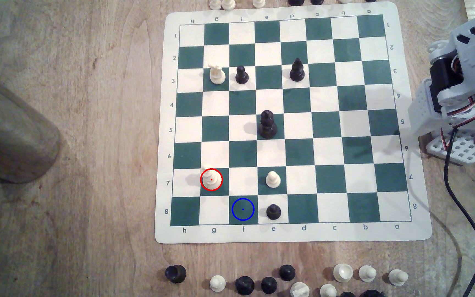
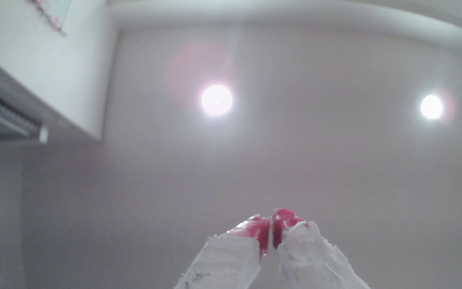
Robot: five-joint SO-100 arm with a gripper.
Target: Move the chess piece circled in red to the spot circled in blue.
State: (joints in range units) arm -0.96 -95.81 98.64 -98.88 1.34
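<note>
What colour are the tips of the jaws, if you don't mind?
Red, on white bodies; the gripper shows this best in the wrist view.

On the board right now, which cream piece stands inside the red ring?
The chess piece circled in red, on g7: broad and tiered, unlike the ball-headed pawn and jagged-topped piece.

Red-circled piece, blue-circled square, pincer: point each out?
red-circled piece [image 1: 211,179]: exterior view, on its rounded top.
blue-circled square [image 1: 243,209]: exterior view, on the centre dot of the green square.
pincer [image 2: 270,232]: wrist view, between the red tips.
</note>
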